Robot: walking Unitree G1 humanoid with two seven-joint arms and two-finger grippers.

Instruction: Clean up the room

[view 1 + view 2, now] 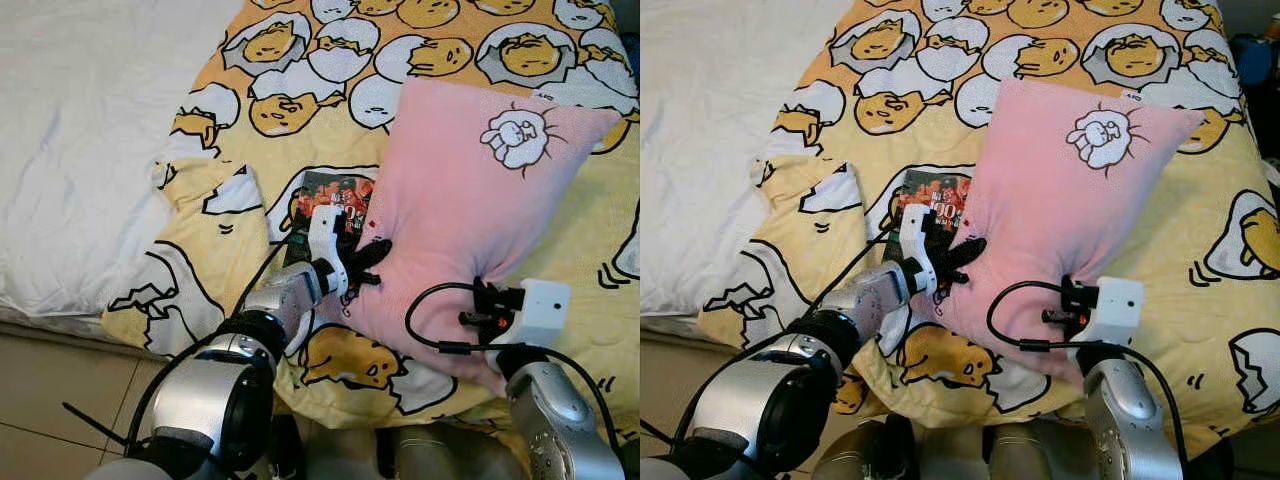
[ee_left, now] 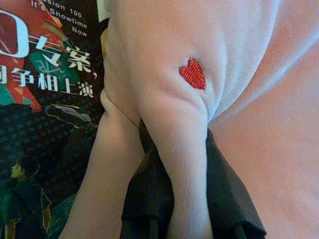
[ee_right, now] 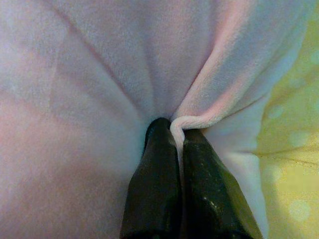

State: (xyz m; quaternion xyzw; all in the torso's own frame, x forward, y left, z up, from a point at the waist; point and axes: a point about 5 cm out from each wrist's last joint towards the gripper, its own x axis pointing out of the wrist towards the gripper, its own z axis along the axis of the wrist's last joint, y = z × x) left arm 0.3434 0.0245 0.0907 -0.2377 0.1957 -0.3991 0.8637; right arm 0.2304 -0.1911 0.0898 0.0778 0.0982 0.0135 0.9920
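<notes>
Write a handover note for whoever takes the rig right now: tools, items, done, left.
Left tool: shut on the pink pillow, pinching a fold at its left edge.
Right tool: shut on the pillow's right edge.
The pillow lies on the yellow blanket on the bed, partly covering a magazine.
Done: both grips set.
Left: lift and place the pillow, probably deal with the magazine, straighten the blanket.
</notes>
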